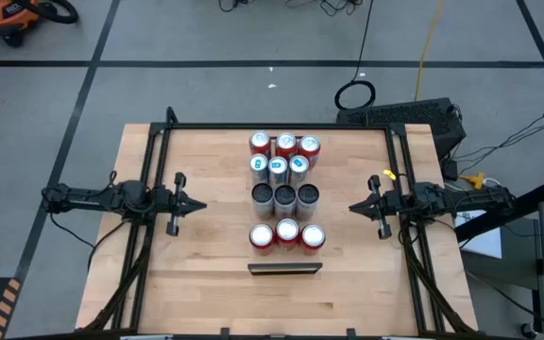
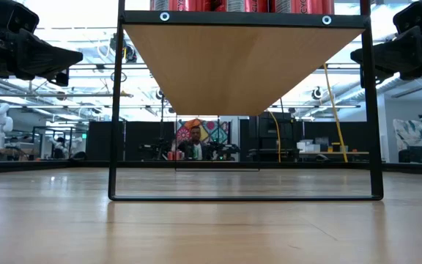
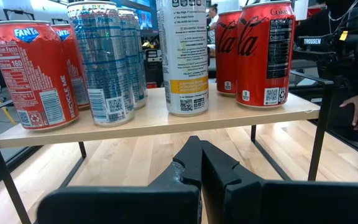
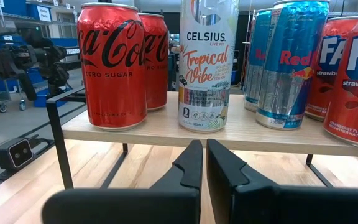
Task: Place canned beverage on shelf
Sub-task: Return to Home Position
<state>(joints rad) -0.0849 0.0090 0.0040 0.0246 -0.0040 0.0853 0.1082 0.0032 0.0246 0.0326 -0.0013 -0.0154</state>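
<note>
- Cans [image 1: 276,170], twelve in four rows of three, stand upright on the shelf [image 3: 154,123], which is raised on a black frame above the tabletop [image 1: 187,274].
- Shelf and cans sit midway between the left jaws and the right jaws, apart from both.
- Both jaws are closed on nothing and point at the shelf from opposite long sides.
- Coca-Cola cans [image 1: 286,234] form the nearest row, just short of the line between the jaws.
- Celsius cans [image 1: 285,197] stand on that line.
- Red Bull cans [image 1: 297,166] and then Fanta cans [image 1: 285,144] stand beyond it.
</note>
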